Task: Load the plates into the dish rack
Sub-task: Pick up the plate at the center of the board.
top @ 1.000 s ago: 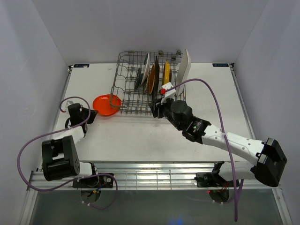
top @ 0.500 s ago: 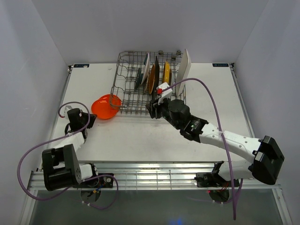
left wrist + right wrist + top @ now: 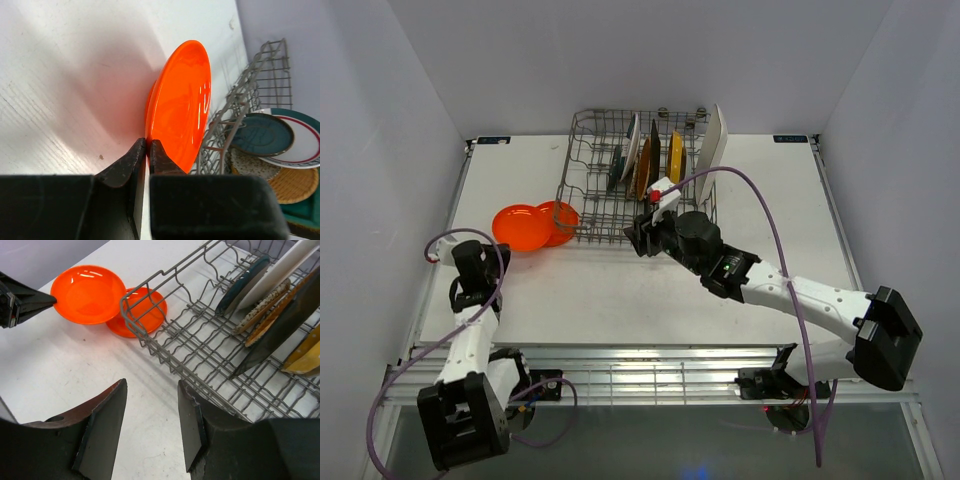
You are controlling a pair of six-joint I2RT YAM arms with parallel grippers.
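Observation:
My left gripper is shut on the near rim of an orange plate and holds it tilted just above the table, left of the dish rack. The left wrist view shows the jaws pinching that plate edge-on. A second orange plate lies flat by the rack's near-left corner. My right gripper is open and empty over the table at the rack's near edge. Its own view shows the open fingers, both orange plates and the rack.
Standing in the rack are a teal plate, a white teal-rimmed plate, a speckled plate, a wood-tone plate, a dark square plate, a yellow plate and a white rectangular plate. White walls enclose the table.
My left arm has drawn back toward the near left, pulling one orange plate off the other, so two orange plates now show. My right gripper has moved slightly left toward the rack's near edge.

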